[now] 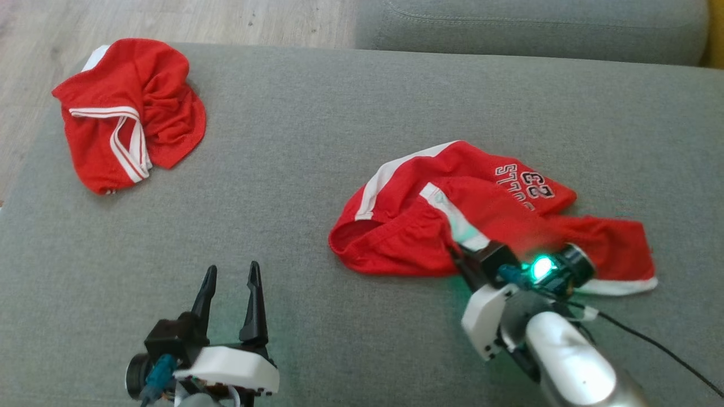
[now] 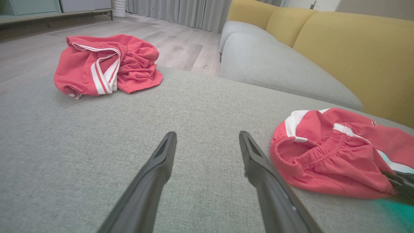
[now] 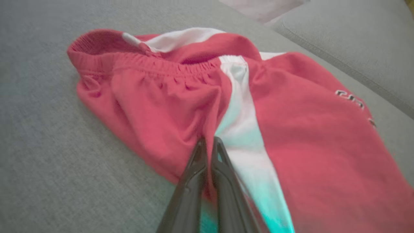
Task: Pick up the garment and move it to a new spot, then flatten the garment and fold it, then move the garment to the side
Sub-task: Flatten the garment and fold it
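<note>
Right claw [image 3: 209, 142] pinches a fold of the red shorts [image 1: 396, 237], centre right; left claw [image 1: 231, 278], lower left, stands open over the grey cushion [image 1: 317, 141].

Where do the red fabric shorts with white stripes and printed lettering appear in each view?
Head view: red fabric shorts right of centre, on the grey sofa seat.
Left wrist view: shorts at lower right, right of the open left end effector.
Right wrist view: shorts across the centre, right end effector shut on them.
Shared landmark: their white side stripe.
</note>
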Controlling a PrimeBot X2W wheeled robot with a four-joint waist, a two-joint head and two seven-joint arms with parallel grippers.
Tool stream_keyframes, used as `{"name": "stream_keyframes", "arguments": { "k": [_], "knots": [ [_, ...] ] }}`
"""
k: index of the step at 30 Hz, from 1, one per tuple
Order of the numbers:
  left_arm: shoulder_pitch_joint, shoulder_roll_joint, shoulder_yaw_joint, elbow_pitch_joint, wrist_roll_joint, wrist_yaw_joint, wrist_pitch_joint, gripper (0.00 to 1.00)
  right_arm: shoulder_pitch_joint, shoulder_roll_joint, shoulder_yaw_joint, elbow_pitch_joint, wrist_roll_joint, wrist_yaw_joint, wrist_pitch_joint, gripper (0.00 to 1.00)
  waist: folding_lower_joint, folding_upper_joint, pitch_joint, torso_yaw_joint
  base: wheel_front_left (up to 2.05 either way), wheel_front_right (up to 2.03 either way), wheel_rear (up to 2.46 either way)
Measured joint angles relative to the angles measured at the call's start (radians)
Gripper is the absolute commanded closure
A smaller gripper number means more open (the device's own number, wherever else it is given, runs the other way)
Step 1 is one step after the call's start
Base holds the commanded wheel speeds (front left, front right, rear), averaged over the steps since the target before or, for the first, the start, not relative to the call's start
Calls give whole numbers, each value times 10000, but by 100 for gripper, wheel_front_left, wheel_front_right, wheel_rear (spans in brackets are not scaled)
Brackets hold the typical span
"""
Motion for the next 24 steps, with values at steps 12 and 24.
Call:
{"name": "stream_keyframes", "arguments": {
  "k": [12, 24],
  "knots": [
    [-5, 59, -2, 0, -52, 90, -2, 0, 500, -61, 1824, -924, 696, 0, -63, 100, 0, 0, -50, -308, 0, 0, 0],
    [-4, 125, -42, 0, -69, 115, 0, 0, 1475, 52, -58, -2625, 817, 0, -773, 0, 0, 0, -399, -483, 0, 0, 0]
  ]
}}
